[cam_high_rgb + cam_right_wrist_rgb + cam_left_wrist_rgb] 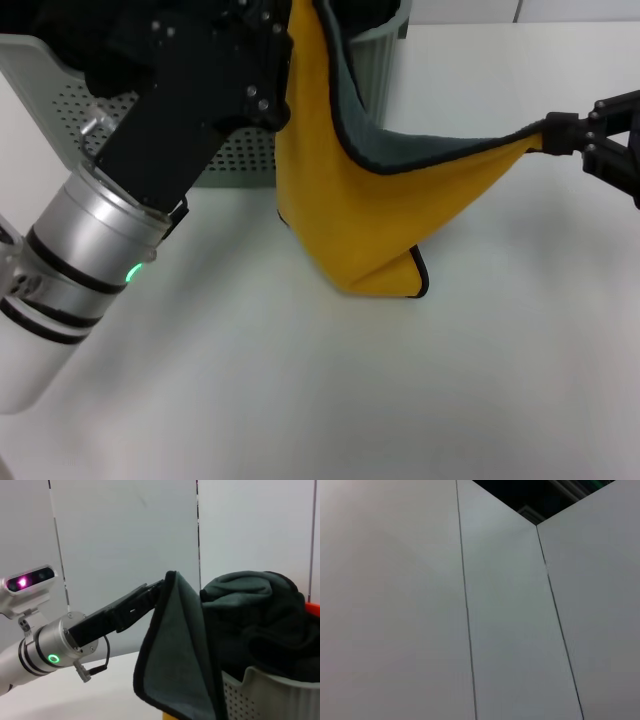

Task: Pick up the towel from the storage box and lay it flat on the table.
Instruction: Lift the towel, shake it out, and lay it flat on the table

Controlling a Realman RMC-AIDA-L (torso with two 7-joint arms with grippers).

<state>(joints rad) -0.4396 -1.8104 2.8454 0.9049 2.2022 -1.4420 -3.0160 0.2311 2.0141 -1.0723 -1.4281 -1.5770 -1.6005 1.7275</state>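
Note:
The towel [350, 200] hangs stretched between both grippers, yellow face toward me, grey reverse showing along its sagging top fold. Its lowest corner rests on the table [300, 400] just in front of the storage box [60, 90]. My left gripper [290, 35] is shut on one corner high above the box's front wall. Out to the right, my right gripper [550, 135] is shut on the opposite corner. In the right wrist view the towel [175, 645] shows its grey side, pinched by the left gripper [161, 587]. The left wrist view shows only wall panels.
Dark fabric [250, 610] is heaped inside the storage box [265, 680], rising above its rim. An orange edge [313, 608] shows behind it. The left arm's silver forearm [90, 250] reaches across the left part of the table.

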